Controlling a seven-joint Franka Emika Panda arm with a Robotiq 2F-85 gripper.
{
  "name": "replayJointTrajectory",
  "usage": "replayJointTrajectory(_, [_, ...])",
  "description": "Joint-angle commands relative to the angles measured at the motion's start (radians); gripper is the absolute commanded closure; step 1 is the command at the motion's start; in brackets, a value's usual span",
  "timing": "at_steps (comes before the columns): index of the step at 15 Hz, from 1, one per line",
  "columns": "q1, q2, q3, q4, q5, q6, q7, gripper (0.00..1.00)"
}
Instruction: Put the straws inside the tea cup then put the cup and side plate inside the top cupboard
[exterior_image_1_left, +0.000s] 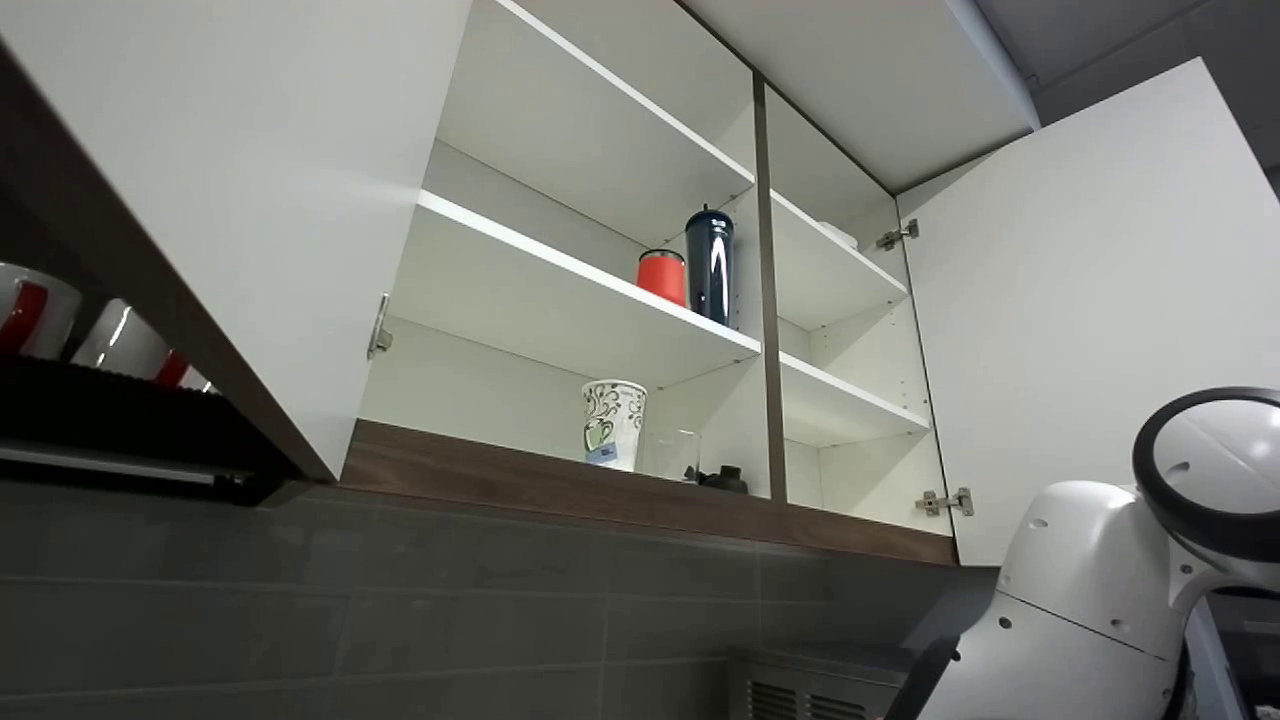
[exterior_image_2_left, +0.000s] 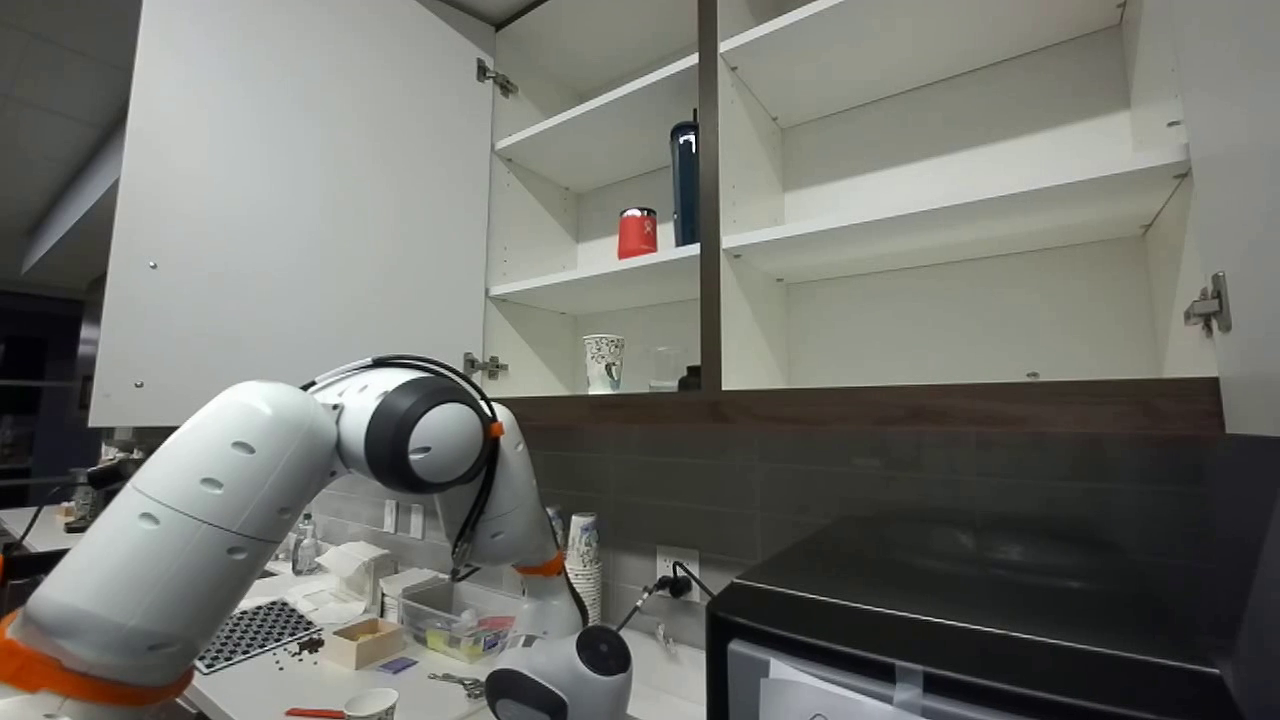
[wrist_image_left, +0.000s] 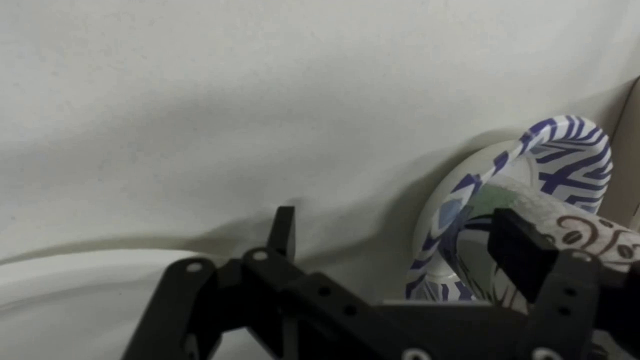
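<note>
My gripper (wrist_image_left: 395, 220) is open in the wrist view, over a white surface. Its right finger overlaps a white cup (wrist_image_left: 585, 227) with brown swirls and a green print; I cannot tell if they touch. This cup overlaps a paper bowl (wrist_image_left: 575, 170), with its blue-and-white wavy rim, on the right. A short speckled white cup (exterior_image_2_left: 370, 704) matching the tea cup shows at the bottom of an exterior view, beside a red stick. I cannot make out the straws. The top cupboard (exterior_image_1_left: 560, 262) stands with its doors open, also in an exterior view (exterior_image_2_left: 960, 405). The gripper is outside both exterior views.
The cupboard holds a tall patterned beaker (exterior_image_1_left: 613, 420), a clear glass (exterior_image_1_left: 672, 452), a red tumbler (exterior_image_1_left: 662, 278) and a dark blue tumbler (exterior_image_1_left: 710, 265). A black appliance (exterior_image_2_left: 960, 600) stands right of the arm. A clear bin (exterior_image_2_left: 460, 620) and stacked cups (exterior_image_2_left: 584, 560) are on the counter.
</note>
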Motion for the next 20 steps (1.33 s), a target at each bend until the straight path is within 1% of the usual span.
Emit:
replayJointTrajectory(1, [-0.013, 0.021, 0.008, 0.016, 0.031, 0.023, -0.018, 0.30])
replayJointTrajectory(2, [-0.018, 0.023, 0.009, 0.021, 0.033, 0.015, -0.021, 0.38])
replayJointTrajectory(3, [-0.022, 0.025, 0.010, 0.024, 0.033, 0.008, -0.021, 0.48])
replayJointTrajectory(4, [-0.023, 0.027, 0.009, 0.026, 0.031, 0.001, -0.014, 0.13])
replayJointTrajectory(5, [-0.023, 0.029, 0.006, 0.028, 0.024, -0.005, -0.007, 0.12])
replayJointTrajectory(6, [-0.024, 0.032, 0.003, 0.030, 0.017, -0.012, -0.004, 0.09])
replayJointTrajectory(8, [-0.021, 0.036, -0.004, 0.033, 0.005, -0.022, 0.016, 0.00])
replayJointTrajectory(12, [-0.011, 0.041, -0.015, 0.041, -0.010, -0.040, 0.072, 0.00])
replayJointTrajectory(13, [-0.011, 0.041, -0.014, 0.043, -0.010, -0.043, 0.077, 0.07])
replayJointTrajectory(14, [-0.012, 0.042, -0.014, 0.046, -0.012, -0.047, 0.085, 0.25])
replayJointTrajectory(15, [-0.011, 0.044, -0.014, 0.049, -0.012, -0.049, 0.090, 0.30])
replayJointTrajectory(20, [-0.010, 0.054, -0.014, 0.062, -0.015, -0.058, 0.116, 0.70])
